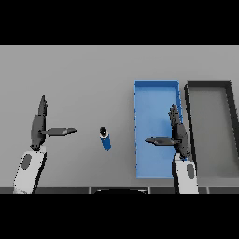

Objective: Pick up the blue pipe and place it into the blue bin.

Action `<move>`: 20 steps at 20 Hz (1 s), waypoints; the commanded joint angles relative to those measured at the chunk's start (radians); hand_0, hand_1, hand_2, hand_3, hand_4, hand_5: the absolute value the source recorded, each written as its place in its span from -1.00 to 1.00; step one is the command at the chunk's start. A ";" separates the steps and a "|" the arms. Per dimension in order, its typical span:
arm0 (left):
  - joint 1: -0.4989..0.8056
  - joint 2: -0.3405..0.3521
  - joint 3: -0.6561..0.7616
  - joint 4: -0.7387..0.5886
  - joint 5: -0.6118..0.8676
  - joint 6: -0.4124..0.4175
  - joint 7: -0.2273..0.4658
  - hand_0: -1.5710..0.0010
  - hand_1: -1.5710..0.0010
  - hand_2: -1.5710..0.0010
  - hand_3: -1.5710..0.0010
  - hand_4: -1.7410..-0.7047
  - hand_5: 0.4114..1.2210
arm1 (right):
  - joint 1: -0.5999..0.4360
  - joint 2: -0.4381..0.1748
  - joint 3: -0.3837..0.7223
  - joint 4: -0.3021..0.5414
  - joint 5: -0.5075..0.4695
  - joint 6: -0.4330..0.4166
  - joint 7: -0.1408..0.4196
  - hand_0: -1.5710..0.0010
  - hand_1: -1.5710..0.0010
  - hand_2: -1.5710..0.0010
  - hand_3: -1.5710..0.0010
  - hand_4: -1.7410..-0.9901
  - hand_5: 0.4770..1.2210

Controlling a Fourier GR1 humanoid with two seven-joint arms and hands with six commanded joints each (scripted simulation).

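Blue pipe [105, 139], short smooth cylinder, standing upright on grey table [70, 74] just left of blue bin [156, 88], not touching. Left robot hand [41, 128] spread, well left of pipe. Right robot hand [176, 135] spread over bin's right edge. Dark tray [210, 85] just right of bin, both flat rectangles.

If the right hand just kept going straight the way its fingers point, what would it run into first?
The right hand hangs over the blue bin, fingers straight and pointing away from the robot. That line runs along the bin's right side, so it would probably meet or cross the bin's far rim first; its height above the bin is unclear.
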 commanded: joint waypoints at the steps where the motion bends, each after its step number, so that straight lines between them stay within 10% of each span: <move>1: 0.001 -0.001 -0.001 -0.001 -0.001 0.001 -0.005 1.00 1.00 1.00 1.00 0.49 -0.55 | 0.001 -0.001 -0.001 -0.001 -0.001 0.000 -0.001 1.00 1.00 1.00 1.00 0.41 -0.69; 6: 0.002 -0.010 -0.014 -0.012 -0.011 0.009 -0.004 1.00 1.00 1.00 1.00 0.49 -0.55 | 0.006 0.001 0.002 -0.005 0.000 0.000 0.000 1.00 1.00 1.00 1.00 0.41 -0.69; 9: 0.008 0.146 -0.067 -0.002 -0.007 -0.245 -0.091 1.00 1.00 1.00 1.00 0.49 -0.54 | 0.065 -0.139 0.088 -0.083 0.164 0.046 -0.098 1.00 1.00 1.00 1.00 0.45 -0.70; 20: 0.087 0.246 -0.186 -0.179 -0.008 -0.439 -0.106 1.00 1.00 1.00 1.00 0.44 -0.66 | 0.078 -0.161 0.114 -0.129 0.187 0.066 -0.060 1.00 1.00 1.00 1.00 0.42 -0.72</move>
